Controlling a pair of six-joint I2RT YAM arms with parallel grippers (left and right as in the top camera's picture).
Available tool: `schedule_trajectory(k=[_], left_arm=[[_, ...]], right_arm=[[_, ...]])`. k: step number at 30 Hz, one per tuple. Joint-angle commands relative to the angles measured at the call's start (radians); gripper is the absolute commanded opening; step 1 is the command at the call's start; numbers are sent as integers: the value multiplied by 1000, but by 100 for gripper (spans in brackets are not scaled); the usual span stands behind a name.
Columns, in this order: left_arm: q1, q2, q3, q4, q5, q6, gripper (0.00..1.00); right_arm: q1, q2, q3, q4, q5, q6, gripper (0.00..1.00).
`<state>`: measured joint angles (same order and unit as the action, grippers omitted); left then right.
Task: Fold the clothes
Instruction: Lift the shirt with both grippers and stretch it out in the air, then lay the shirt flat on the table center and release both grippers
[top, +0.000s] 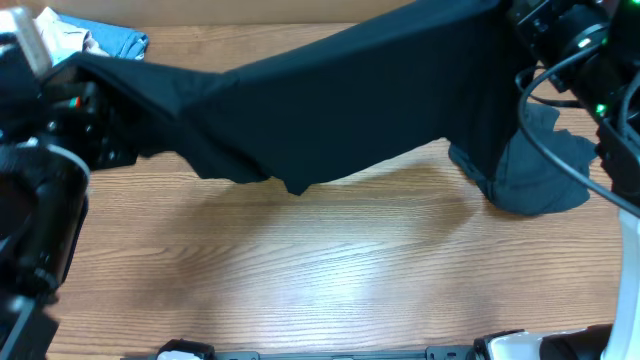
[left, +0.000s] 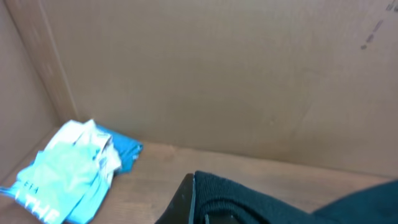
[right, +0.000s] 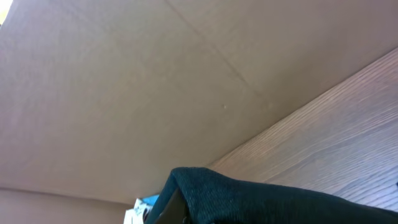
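Observation:
A black garment (top: 340, 100) hangs stretched in the air across the back of the table, between my two grippers. My left gripper (top: 85, 75) is shut on its left end; the left wrist view shows the black cloth (left: 261, 202) clamped against a finger (left: 183, 202). My right gripper (top: 515, 15) is shut on its right end, with the cloth (right: 261, 202) draped over the finger (right: 171, 208) in the right wrist view. The garment's lower hem sags toward the table. A dark grey garment (top: 545, 170) lies crumpled at the right.
A light blue folded garment (top: 85, 38) lies at the back left corner, also in the left wrist view (left: 68, 171). A cardboard wall (left: 217, 74) stands behind the table. Wooden tabletop (top: 320, 270) spreads in front. Cables (top: 545, 90) hang at the right arm.

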<state>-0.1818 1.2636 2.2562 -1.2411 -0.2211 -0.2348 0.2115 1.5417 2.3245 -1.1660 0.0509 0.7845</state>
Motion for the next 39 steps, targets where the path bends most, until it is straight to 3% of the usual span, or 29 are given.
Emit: schedule_trajectory(k=[1,6,10,13,18,24,28,33,39], left_arm=[[-2,-2,84,-49,9,-43,4],[-2,34,103,-58,-47,-54,4],[-2,233,102,10,-109,-39,4],[0,438,102,166,-106,32,4],[5,540,105,352,-109,165,4],[-16,364,111,102,-92,75,4],[-245,167,111,-57,-113,-8,4],[-491,51,111,-134,-307,-114,4],[-461,153,110,-130,-618,-133,4]], right_arm=[[37,-35,41,8,69,-8,4],[37,-12,53,48,69,1,4],[34,120,53,106,69,0,4],[27,236,53,166,71,-43,4],[27,290,56,330,73,-132,4],[54,187,60,158,72,-130,4],[154,62,60,28,72,-120,4],[197,-76,60,32,71,-97,4],[197,7,60,95,142,-69,5]])
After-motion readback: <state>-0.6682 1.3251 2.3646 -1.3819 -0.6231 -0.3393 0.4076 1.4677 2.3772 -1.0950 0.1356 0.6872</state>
